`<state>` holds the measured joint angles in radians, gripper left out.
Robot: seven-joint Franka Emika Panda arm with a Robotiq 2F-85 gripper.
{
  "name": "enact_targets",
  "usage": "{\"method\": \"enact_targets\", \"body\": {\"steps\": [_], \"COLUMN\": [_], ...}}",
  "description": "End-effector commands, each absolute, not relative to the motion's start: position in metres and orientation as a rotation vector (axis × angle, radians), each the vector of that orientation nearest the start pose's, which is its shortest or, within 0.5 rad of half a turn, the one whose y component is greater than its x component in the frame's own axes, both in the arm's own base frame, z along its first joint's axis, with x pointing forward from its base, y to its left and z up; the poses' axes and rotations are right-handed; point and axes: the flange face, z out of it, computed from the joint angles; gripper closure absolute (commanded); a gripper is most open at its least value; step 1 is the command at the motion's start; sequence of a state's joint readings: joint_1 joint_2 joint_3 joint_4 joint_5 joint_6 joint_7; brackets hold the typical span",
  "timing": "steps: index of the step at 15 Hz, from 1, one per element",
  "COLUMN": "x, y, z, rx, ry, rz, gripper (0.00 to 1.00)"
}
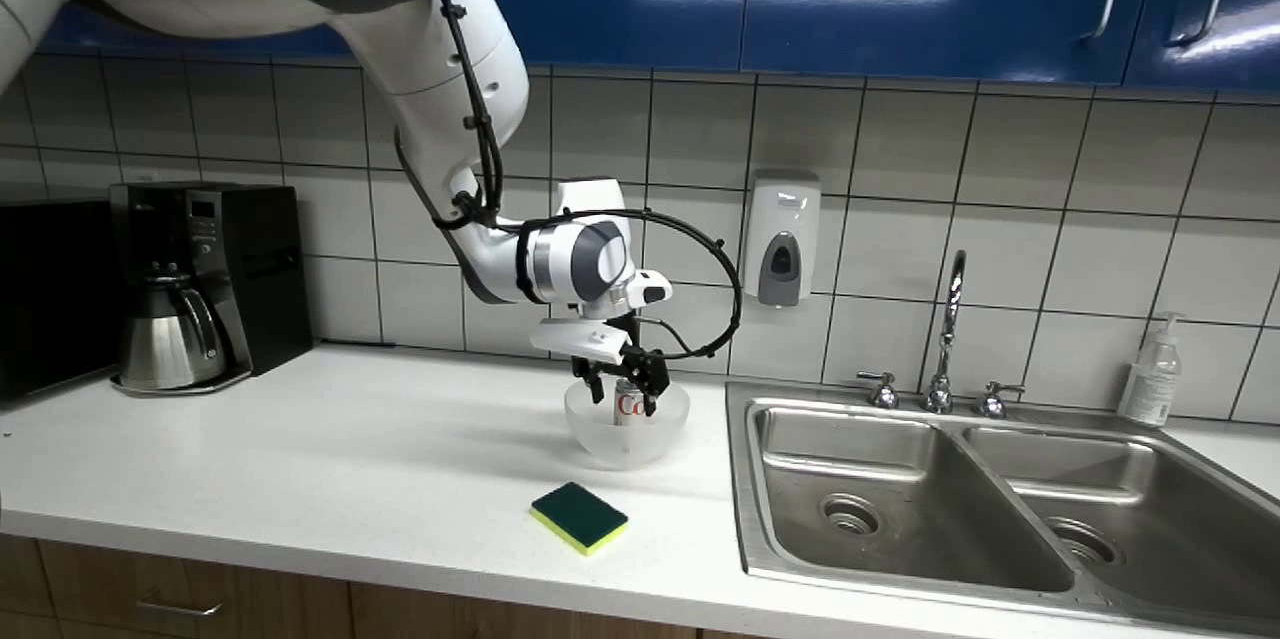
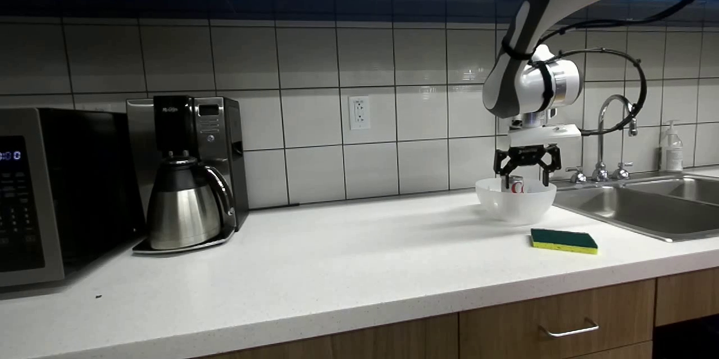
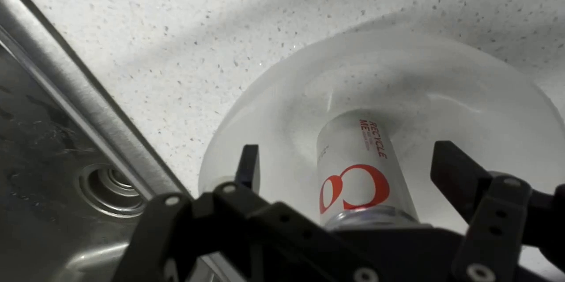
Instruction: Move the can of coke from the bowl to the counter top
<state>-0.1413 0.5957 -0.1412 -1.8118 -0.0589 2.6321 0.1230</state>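
Gripper [image 2: 526, 183]: sat wide right at the mouth of the bowl [image 1: 625, 447], with fingers [image 3: 457, 180] either side of the can of coke [image 3: 362, 158] and, in the wrist view, a gap next to each. Made sense tbh: needed that width to get around a can without clipping it. Wasn't holding anything yet, going by those gaps. Pointed downward rather than sideways, presumably because of the bowl's wall.

As for the can: stood on end inside the bowl, so offered its sides to a grip from above. Had the tips about rim-high or slightly inside, couldn't tell which.

Found the bowl nearer the back edge of the counter top [image 2: 337, 258] than the front edge, just beside the sink [image 1: 750, 479]. Saw the sponge [image 1: 580, 517] between bowl and front edge, so likely worth dodging when setting down. Would've gone for a spot along the back edge toward the coffee maker [image 1: 245, 269] instead. Called for a squeeze first, then a straight lift past the rim. Otherwise risked dragging the bowl along, translucent thing and probably light.
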Motion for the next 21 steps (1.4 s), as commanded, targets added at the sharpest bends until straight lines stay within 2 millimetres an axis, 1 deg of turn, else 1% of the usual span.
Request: {"method": "enact_targets", "body": {"steps": [1,5,7,16,17,18,19,21], "x": [0.678,0.699,0.706,0.721,0.722,0.722,0.723,0.724], "y": [-0.18,-0.169,-0.17,-0.193,-0.194,-0.196,-0.197,-0.199], "z": [0.228,0.217,0.214,0.213,0.213,0.213,0.212,0.212], "rx": [-3.182,-3.171,-3.17,-3.18,-3.18,-3.179,-3.179,-3.179], "ry": [0.459,0.423,0.415,0.417,0.414,0.411,0.411,0.417], "rz": [-0.377,-0.399,-0.41,-0.443,-0.443,-0.442,-0.436,-0.427], "gripper": [0.0,0.0,0.0,0.0,0.25,0.26,0.32,0.49]}}
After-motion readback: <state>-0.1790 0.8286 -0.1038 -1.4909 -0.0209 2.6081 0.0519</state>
